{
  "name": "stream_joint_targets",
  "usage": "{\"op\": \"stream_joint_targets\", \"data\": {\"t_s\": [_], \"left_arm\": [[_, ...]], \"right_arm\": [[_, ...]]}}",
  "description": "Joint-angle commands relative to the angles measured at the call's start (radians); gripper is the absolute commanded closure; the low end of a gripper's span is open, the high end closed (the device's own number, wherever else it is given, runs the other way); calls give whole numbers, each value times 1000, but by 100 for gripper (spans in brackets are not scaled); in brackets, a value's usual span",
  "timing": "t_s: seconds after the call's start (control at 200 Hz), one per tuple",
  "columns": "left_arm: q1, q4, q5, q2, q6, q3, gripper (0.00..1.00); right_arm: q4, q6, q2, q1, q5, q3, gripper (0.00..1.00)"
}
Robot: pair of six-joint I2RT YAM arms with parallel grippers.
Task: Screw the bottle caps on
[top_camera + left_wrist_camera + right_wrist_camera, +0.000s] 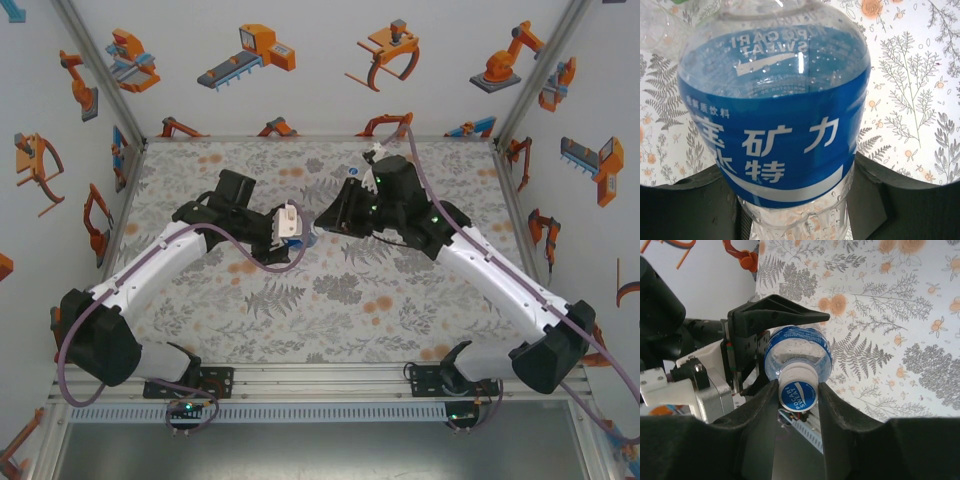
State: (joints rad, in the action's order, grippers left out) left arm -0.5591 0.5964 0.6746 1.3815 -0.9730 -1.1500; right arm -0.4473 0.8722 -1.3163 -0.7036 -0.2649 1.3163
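A see-through bottle with a blue label [775, 125] lies across my left gripper [795, 210], which is shut on its lower body. The left gripper's black fingers [870, 200] press it from both sides. On the bottle's neck sits a white bottle cap with a blue top [798, 392]. My right gripper [798, 390] is opening around that cap, one finger at each side. The bottle's shoulder [799, 352] shows behind the cap. From above, the left gripper [290, 225] and the right gripper [325, 222] meet over the middle of the table, with the bottle [308, 240] between them.
The table has a floral cloth [300, 310]. Another clear bottle [655, 25] lies on it just beyond the held one, at the top left of the left wrist view. White walls with robot stickers [250, 50] close in the back and sides.
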Motion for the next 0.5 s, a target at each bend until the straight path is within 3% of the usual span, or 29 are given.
{"op": "stream_joint_targets", "data": {"t_s": [0.0, 0.35, 0.496], "left_arm": [[-21, -13, 95, -23, -11, -19, 100], [-25, 2, 111, -29, -41, -14, 100], [-28, 8, 133, -33, -53, -14, 100]], "right_arm": [[18, -237, 43, 2, 23, 36, 49], [53, -855, 117, 2, -148, 64, 48], [-4, -1092, 106, 1, -280, 73, 49]]}}
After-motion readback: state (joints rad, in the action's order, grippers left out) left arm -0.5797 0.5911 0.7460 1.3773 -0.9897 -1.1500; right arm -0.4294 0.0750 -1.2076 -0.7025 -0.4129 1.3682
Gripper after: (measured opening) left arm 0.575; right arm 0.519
